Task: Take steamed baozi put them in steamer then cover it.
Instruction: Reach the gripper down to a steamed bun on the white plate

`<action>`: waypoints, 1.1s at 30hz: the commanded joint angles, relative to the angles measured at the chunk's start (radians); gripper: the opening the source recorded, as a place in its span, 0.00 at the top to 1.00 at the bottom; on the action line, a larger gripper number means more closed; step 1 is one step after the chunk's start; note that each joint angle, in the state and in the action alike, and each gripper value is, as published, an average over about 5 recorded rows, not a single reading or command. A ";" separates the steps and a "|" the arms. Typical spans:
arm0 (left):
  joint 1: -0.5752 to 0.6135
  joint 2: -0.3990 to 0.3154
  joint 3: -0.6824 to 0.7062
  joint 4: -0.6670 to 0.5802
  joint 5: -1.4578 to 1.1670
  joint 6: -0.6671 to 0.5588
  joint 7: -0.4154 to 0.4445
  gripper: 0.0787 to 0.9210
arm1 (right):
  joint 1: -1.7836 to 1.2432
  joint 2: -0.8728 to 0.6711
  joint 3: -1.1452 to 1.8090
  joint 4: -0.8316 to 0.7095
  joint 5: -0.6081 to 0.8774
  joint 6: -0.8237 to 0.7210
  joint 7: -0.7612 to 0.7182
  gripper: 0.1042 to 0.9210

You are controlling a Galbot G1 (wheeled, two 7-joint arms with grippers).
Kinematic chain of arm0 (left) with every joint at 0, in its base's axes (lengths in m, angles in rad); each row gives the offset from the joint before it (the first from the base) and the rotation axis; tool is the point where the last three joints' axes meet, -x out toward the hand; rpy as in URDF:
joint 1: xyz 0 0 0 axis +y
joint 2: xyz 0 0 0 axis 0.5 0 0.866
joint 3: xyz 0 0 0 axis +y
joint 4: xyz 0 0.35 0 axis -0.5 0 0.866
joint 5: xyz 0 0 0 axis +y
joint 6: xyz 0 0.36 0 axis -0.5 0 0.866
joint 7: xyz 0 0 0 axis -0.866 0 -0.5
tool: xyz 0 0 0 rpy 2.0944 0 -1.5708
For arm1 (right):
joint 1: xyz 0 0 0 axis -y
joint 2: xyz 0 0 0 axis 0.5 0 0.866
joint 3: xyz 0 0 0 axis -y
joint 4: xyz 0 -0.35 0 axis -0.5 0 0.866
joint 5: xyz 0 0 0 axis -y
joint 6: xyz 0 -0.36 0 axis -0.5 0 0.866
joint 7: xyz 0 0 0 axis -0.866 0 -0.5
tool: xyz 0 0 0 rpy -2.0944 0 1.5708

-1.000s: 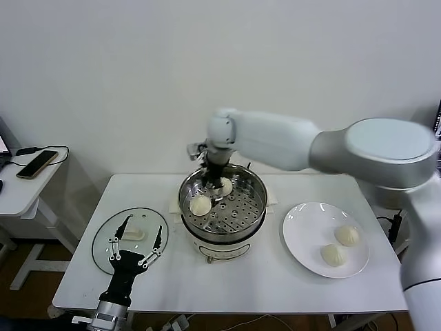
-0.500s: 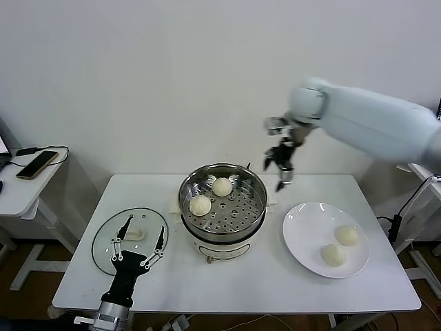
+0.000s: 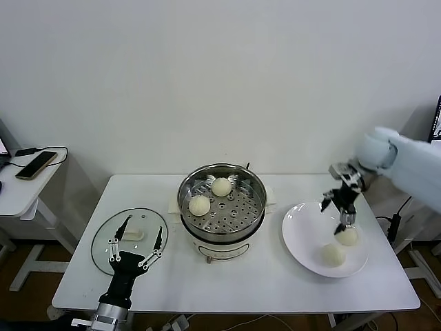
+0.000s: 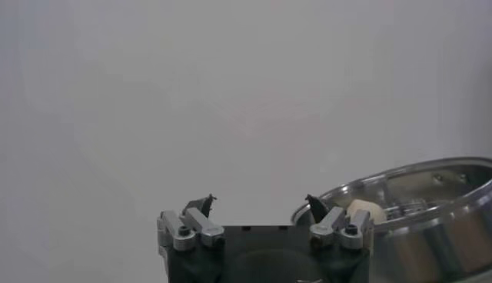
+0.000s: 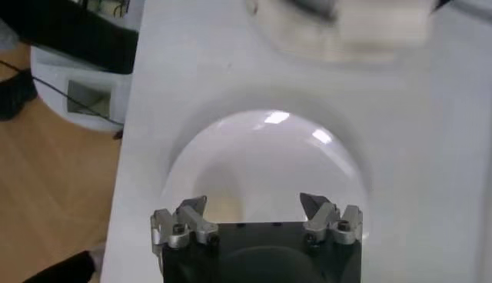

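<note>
Open right claw (image 3: 337, 214) over smooth round baozi (image 3: 346, 236)

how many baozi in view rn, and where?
4. Two in the steamer: baozi and. Two on the white plate: under the open right hand, and.

Bright even light, soft shadows, right wrist view blurred

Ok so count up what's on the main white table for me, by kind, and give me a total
Steamed baozi: 4, two in the steamer, two on the plate
Steamer: 1
Cover: 1, lying flat on the left side
White plate: 1
Total: 7
</note>
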 commanded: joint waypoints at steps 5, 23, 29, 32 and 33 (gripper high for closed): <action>0.007 -0.004 -0.008 0.000 0.000 -0.003 -0.002 0.12 | -0.359 -0.042 0.231 -0.046 -0.148 0.014 0.112 0.12; 0.005 -0.011 -0.013 0.000 0.000 -0.002 -0.004 0.12 | -0.377 -0.001 0.253 -0.078 -0.147 0.007 0.158 0.16; 0.003 -0.013 -0.013 -0.004 0.000 0.000 -0.004 0.12 | -0.327 -0.012 0.241 -0.054 -0.138 0.009 0.156 0.30; 0.002 -0.009 -0.011 -0.005 -0.001 0.001 -0.004 0.12 | -0.239 -0.018 0.229 -0.032 -0.152 0.032 0.121 0.34; 0.002 -0.008 -0.011 -0.006 -0.001 0.001 -0.004 0.12 | -0.192 -0.016 0.222 -0.023 -0.156 0.044 0.105 0.35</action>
